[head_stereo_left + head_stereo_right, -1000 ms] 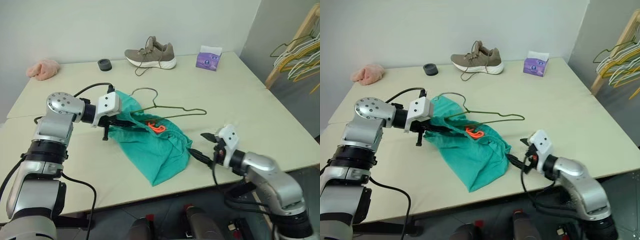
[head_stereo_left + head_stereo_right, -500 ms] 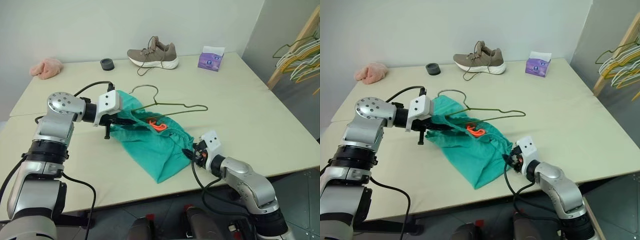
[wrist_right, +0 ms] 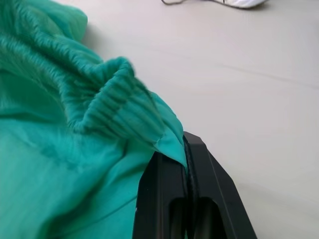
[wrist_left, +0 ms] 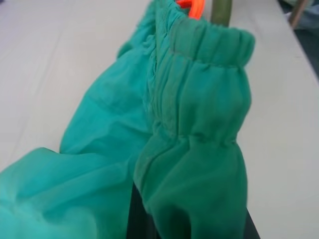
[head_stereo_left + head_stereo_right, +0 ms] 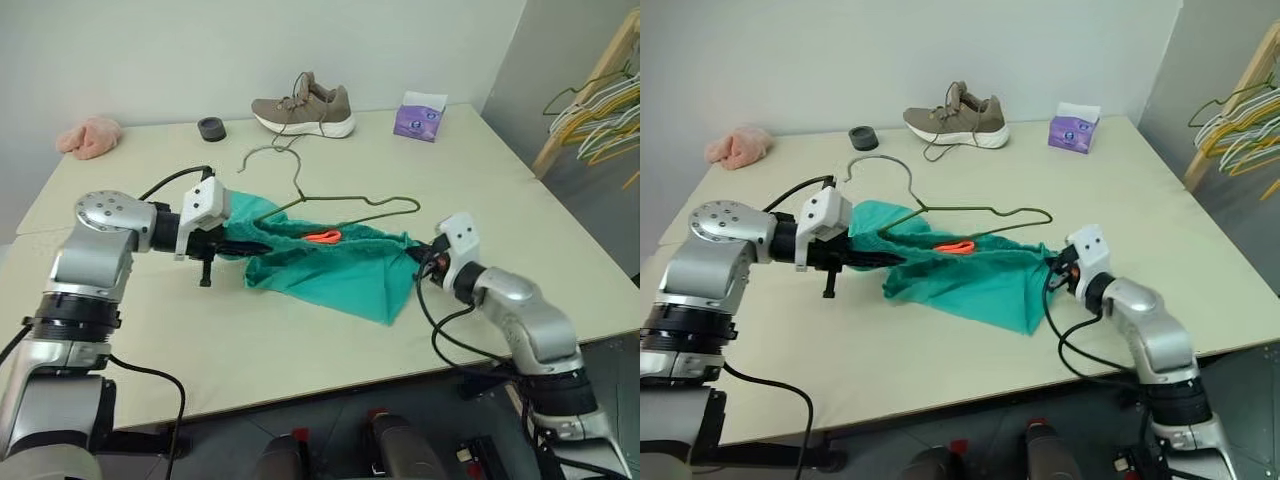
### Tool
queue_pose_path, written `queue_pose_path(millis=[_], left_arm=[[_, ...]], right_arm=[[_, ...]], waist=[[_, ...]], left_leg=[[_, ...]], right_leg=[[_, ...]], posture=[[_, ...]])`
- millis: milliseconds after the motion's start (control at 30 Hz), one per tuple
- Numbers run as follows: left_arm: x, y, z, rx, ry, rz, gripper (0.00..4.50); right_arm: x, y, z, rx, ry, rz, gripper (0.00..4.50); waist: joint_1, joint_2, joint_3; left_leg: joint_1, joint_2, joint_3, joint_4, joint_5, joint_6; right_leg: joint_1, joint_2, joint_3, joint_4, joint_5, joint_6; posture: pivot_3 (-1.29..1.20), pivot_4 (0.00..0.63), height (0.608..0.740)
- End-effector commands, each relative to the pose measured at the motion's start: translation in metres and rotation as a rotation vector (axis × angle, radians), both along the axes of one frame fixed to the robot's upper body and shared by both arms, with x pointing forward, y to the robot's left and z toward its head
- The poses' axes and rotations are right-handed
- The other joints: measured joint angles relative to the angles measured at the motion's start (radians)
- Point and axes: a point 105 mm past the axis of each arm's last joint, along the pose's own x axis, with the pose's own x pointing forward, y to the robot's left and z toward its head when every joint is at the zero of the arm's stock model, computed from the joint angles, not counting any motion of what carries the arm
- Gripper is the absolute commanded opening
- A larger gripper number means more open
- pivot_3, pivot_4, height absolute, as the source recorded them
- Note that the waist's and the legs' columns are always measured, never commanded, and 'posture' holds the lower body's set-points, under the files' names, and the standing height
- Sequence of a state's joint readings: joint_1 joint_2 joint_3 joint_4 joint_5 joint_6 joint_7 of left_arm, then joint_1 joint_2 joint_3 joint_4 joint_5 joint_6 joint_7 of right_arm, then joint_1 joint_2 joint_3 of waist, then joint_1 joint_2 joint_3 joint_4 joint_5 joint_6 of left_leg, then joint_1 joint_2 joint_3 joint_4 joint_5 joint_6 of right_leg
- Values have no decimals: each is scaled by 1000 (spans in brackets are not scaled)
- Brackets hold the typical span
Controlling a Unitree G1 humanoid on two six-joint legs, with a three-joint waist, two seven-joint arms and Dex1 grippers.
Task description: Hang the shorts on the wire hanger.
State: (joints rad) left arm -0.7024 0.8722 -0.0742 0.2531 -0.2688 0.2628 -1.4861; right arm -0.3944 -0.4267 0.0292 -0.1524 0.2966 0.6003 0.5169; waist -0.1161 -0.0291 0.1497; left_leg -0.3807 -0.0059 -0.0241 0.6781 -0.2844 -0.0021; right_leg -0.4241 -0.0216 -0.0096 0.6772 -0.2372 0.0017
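The teal shorts (image 5: 335, 270) hang stretched between my two grippers, low over the table, with the orange drawstring (image 5: 322, 237) at the waistband. At the left end my left gripper (image 5: 237, 247) is shut on the waistband; cloth covers most of its fingers (image 4: 137, 219). My right gripper (image 3: 185, 149) is shut on the waistband's right edge, and its black fingers (image 3: 209, 189) pinch the hem. The wire hanger (image 5: 352, 206) lies just behind the shorts and partly in their cloth. Its hook (image 5: 272, 153) points to the back of the table.
At the back of the table are a tan shoe (image 5: 301, 106), a purple tissue pack (image 5: 418, 116), a small black ring (image 5: 210, 128) and a pink fluffy cloth (image 5: 88, 135). A wooden rack with yellow and pale hangers (image 5: 595, 110) stands off the table's right side.
My right gripper reached the shorts' right edge, shut on it and pulled it right, stretching the cloth. The hanger shifted with the cloth. My left gripper drew back slightly.
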Motion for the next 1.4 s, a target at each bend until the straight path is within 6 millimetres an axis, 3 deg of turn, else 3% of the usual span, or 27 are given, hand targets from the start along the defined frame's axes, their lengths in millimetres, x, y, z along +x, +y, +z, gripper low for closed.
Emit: queue_pose_path(millis=[33,400,967,1100,1267,1400], left_arm=[[-4,18,15,40,-34,35,0],[-10,35,8,159,2,50,0],[12,71,-5,353,-90,187,0],[16,59,-7,317,-101,164,0],[17,33,-11,237,-92,104,0],[14,19,-19,214,-74,63,0]], right_arm=[[5,-22,13,-6,-33,-38,12],[7,-31,19,21,-19,-59,12],[-7,-30,27,-39,-37,-13,12],[-15,1,42,-98,-104,91,12],[-32,42,47,-158,-127,285,12],[-37,50,50,-237,-181,331,888]], waist=[[0,0,0],[2,0,0],[3,0,0],[2,0,0],[1,0,0],[2,0,0]], left_leg=[[0,0,0,0,0,0],[0,-1,1,0,0,0],[0,-1,1,0,0,0],[0,0,1,0,0,0],[0,0,0,0,0,0],[-1,-1,0,0,0,0]], right_leg=[[0,0,0,0,0,0],[0,0,1,0,0,0],[0,0,0,0,0,0],[0,0,0,0,0,0],[-1,0,0,0,0,0],[-1,0,0,0,0,0]], posture=[[-171,100,740],[-170,99,740],[-183,101,740],[-188,99,740],[-196,98,740],[-196,98,740]])
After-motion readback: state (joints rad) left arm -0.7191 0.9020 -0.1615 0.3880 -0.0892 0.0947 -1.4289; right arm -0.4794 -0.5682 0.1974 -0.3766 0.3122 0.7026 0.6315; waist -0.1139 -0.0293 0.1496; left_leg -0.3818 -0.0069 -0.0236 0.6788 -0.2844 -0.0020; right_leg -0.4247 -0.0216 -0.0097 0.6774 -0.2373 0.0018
